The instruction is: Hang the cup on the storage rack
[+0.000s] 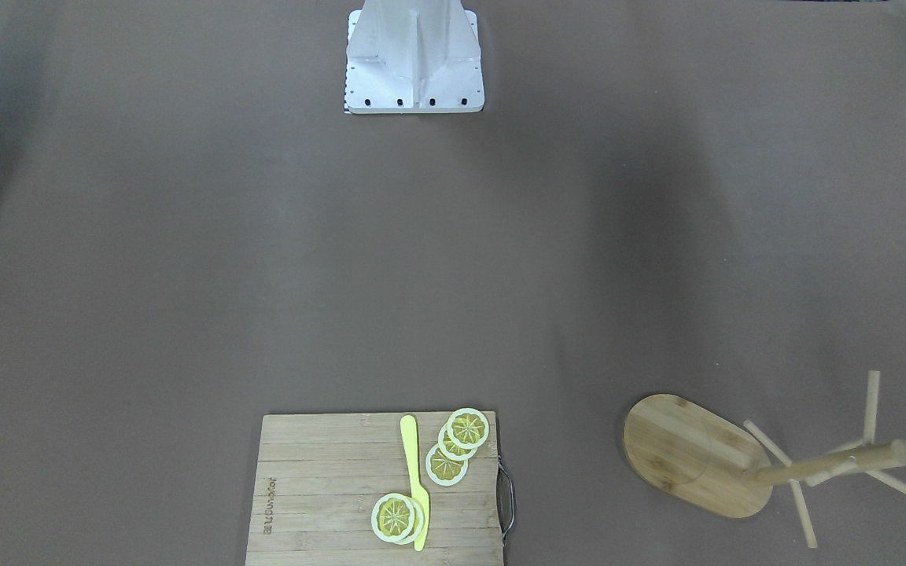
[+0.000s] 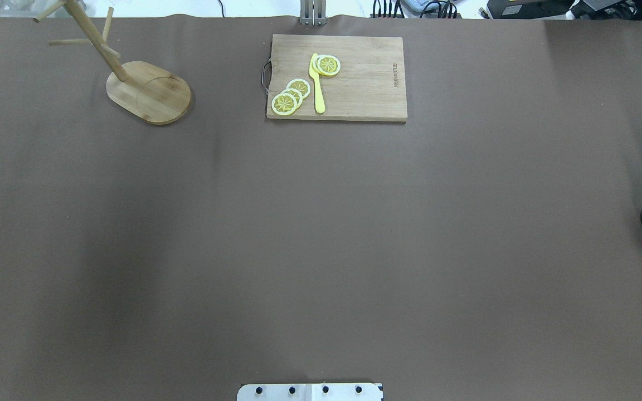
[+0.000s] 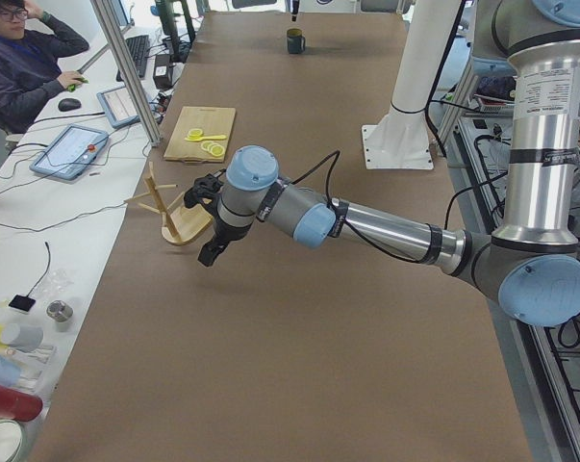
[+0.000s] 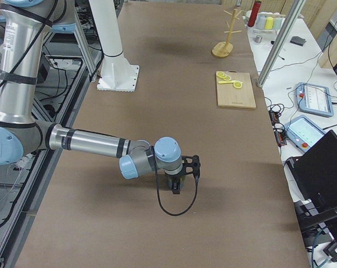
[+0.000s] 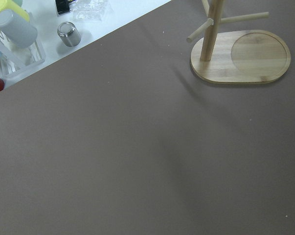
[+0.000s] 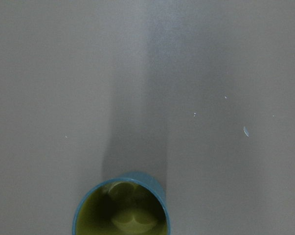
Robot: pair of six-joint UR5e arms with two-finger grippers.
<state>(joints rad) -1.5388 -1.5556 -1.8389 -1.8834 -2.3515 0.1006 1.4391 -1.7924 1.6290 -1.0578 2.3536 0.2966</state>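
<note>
Plain matte brown across the whole surface (image 2: 321, 234). The cup (image 6: 122, 210) shows a slate-blue wall and a yellowish-green inside, with white letters on its side. The storage rack (image 2: 151, 92) is honey-pale bamboo with fine grain stripes. The cutting board (image 2: 360, 83) is light wood in slat bands. Lemon slices (image 2: 291, 97) are yellow with white rims, the knife (image 2: 317, 92) plain yellow. The left arm (image 3: 386, 226) is silver with pale blue joint caps.

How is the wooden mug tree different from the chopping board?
The mug tree has an oval base and a post with pegs; the chopping board is a flat rectangle. The board carries lemon slices and a yellow knife; the tree's pegs are bare. Both are light wood.
</note>
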